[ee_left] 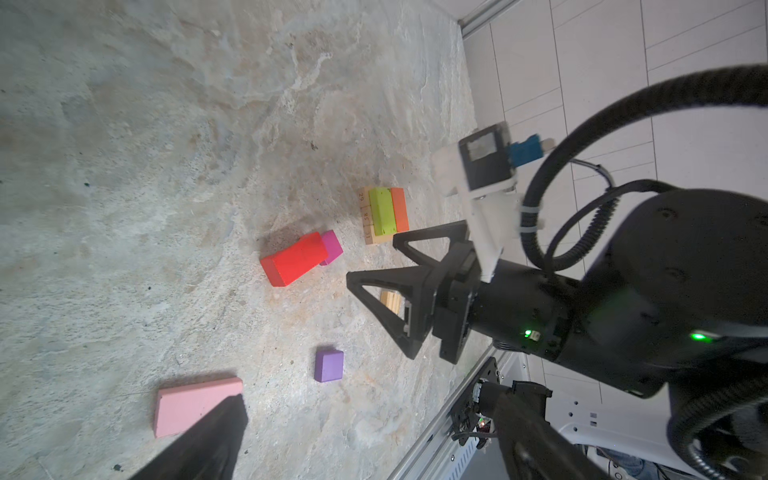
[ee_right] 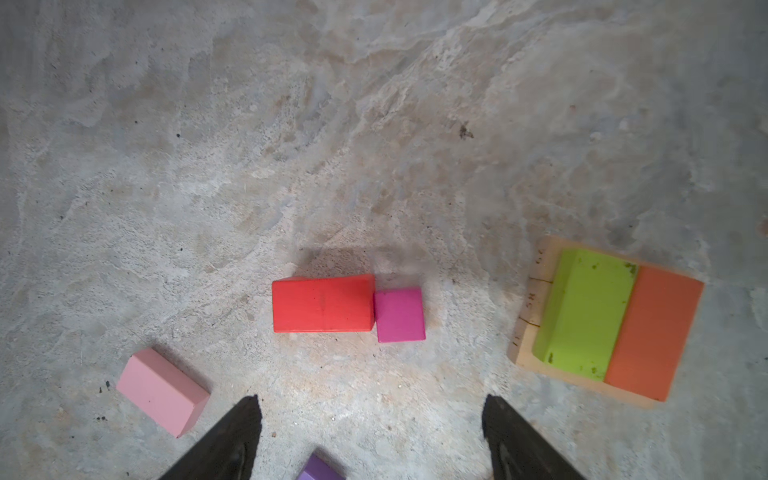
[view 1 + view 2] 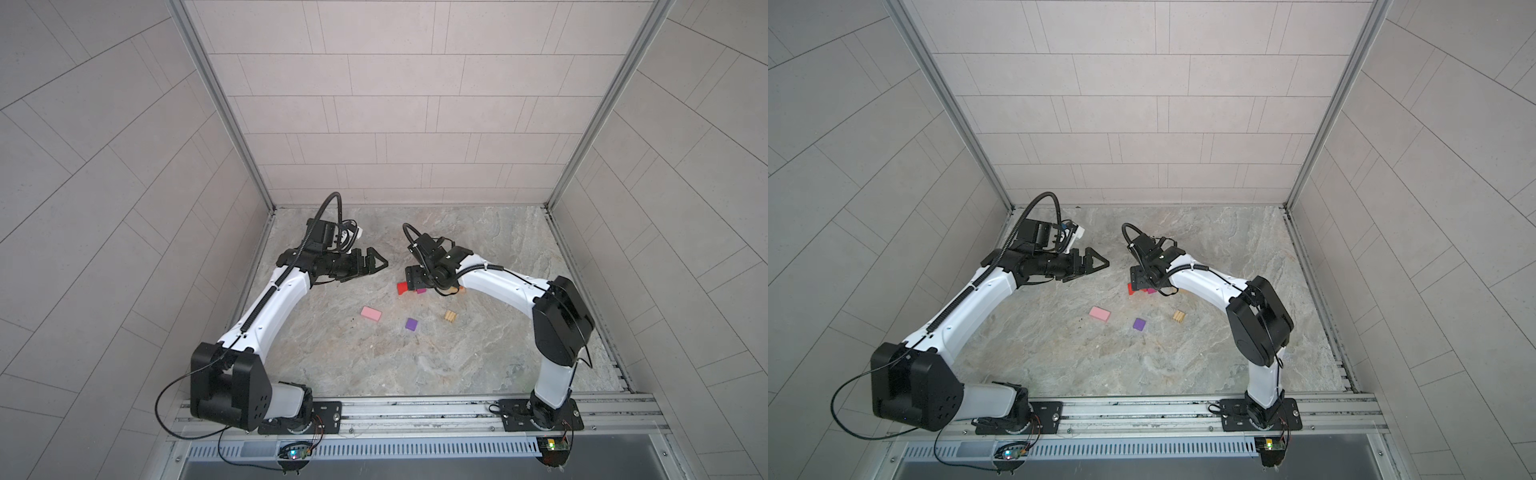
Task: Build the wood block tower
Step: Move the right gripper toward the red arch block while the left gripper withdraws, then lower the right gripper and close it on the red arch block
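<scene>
The tower stands as a tan base (image 2: pixel 530 316) with a lime green block (image 2: pixel 582 311) and an orange block (image 2: pixel 652 332) side by side on it. A red block (image 2: pixel 323 303) lies on the floor touching a magenta cube (image 2: pixel 400 315). A pink block (image 3: pixel 371 313), a purple cube (image 3: pixel 411 324) and a small tan block (image 3: pixel 450 316) lie apart. My right gripper (image 2: pixel 372 399) points down, open and empty, near the red block (image 1: pixel 293 259). My left gripper (image 3: pixel 376 264) hovers open and empty to the left.
Tiled walls with metal corner posts (image 3: pixel 266 195) close in the marble floor (image 3: pixel 374 365) on three sides. A metal rail (image 3: pixel 415 409) with both arm bases runs along the front. The right arm's forearm (image 3: pixel 498 286) hides the tower in both top views.
</scene>
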